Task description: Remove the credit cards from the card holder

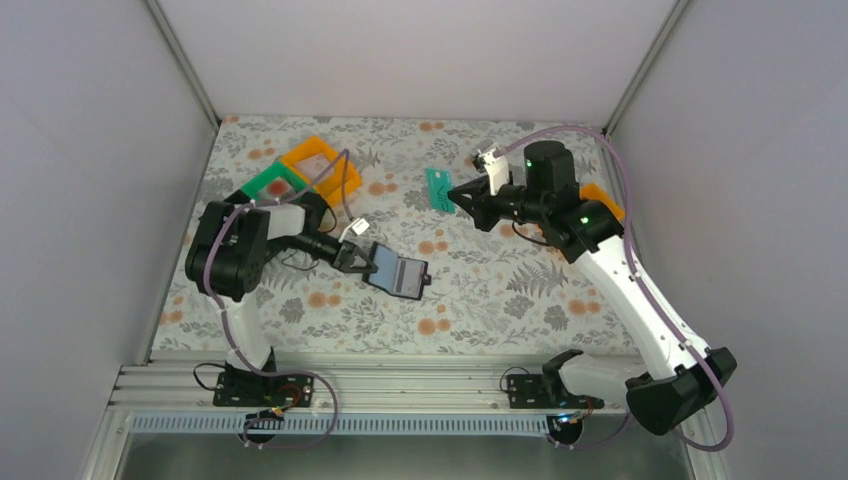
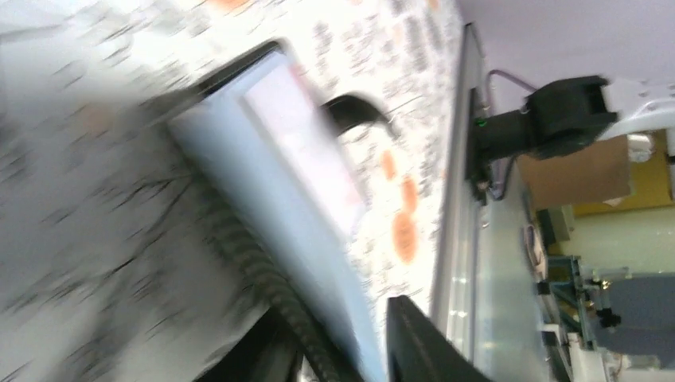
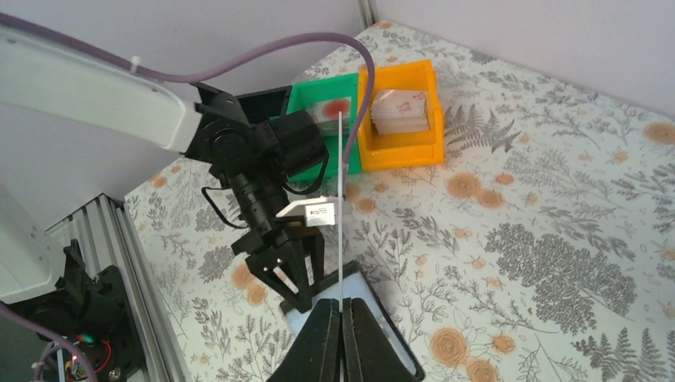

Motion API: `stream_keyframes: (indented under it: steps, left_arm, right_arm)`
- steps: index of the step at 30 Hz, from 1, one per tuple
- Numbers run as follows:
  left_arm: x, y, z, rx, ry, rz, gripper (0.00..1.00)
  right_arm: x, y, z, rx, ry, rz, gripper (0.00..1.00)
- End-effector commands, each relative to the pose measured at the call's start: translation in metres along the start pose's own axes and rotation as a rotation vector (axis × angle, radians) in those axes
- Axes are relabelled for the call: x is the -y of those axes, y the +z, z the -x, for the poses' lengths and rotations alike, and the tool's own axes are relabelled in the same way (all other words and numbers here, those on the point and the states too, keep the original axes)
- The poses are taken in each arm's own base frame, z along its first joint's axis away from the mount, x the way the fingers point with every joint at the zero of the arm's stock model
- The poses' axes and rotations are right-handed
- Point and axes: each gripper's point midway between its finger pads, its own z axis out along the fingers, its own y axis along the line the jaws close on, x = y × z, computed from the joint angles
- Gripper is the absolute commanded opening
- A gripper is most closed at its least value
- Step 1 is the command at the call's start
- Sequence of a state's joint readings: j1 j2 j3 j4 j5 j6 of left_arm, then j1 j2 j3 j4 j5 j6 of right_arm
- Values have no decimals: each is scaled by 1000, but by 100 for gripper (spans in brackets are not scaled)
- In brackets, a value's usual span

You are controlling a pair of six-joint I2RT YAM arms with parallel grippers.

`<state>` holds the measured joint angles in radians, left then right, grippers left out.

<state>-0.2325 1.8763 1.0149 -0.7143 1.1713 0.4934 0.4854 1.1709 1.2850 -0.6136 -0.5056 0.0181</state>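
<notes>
Looking from the left, three trays stand in a row beyond and left of the card holder (image 1: 402, 272): one black tray (image 3: 264, 97), one green tray (image 3: 328, 82) and one orange tray (image 3: 398, 150). Only the right wrist view shows the black one clearly. There is a pale card (image 3: 333, 107) with a red blot in the green tray, and a stack of cards (image 3: 402, 111) in the orange one, packed too tight to count. From overhead the left arm covers the black tray.

The left gripper (image 1: 357, 257) is at the holder's left edge, jaws astride it. Its own camera is badly blurred. It shows dark fingers (image 2: 418, 346) either side of the pale bluish flap, but I cannot tell whether they pinch it or stand just off it. The single holder lies open on the flowered table (image 1: 500, 300), its small black tab (image 1: 427, 281) on the right edge.

Beyond and right of the holder, well apart from it, the right gripper (image 1: 462, 195) is clamped tight on one credit card (image 1: 438, 188). Overhead the card shows a teal face. On the right wrist view it is only a thin pale line, edge-on, rising from the closed fingertips. Farther right of the holder, an orange shape (image 1: 603, 198) peeks out behind the right arm, but I cannot tell what it is.
</notes>
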Motion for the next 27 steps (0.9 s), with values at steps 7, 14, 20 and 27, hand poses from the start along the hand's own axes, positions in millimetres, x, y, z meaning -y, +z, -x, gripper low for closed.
stream_keyframes:
  steps: [7, 14, 20, 27]
  left_arm:
    - [-48, -52, -6, -3, 70, 347, 68]
    - [32, -73, 33, 70, 222, 234, 68]
    - [108, -131, 96, 134, 475, 450, 69]
    - [209, -201, 107, 106, 819, 812, 77]
  right_arm:
    - [3, 15, -3, -58, 47, 35, 4]
    - [14, 27, -4, -98, 120, 7, 4]
    - [13, 31, 11, -66, 170, 21, 4]
    - [-20, 25, 29, 13, 175, 203, 4]
